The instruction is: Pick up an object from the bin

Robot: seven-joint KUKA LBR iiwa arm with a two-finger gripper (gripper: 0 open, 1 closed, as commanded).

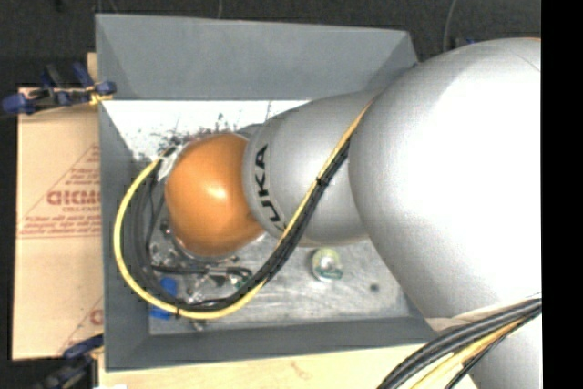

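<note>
My gripper [202, 276] is low in the bin's front left part, mostly hidden under the wrist's orange cover. A small blue thing [162, 313] lies on the bin floor just left of and below it, close to the front wall; whether the gripper touches it I cannot tell. A small round shiny thing with a greenish tint [325, 265] lies on the floor to the gripper's right, apart from it.
The arm reaches in from the right and covers most of the bin's middle and right. A yellow cable loops round the wrist near the left wall. Dark specks lie on the floor at the back left.
</note>
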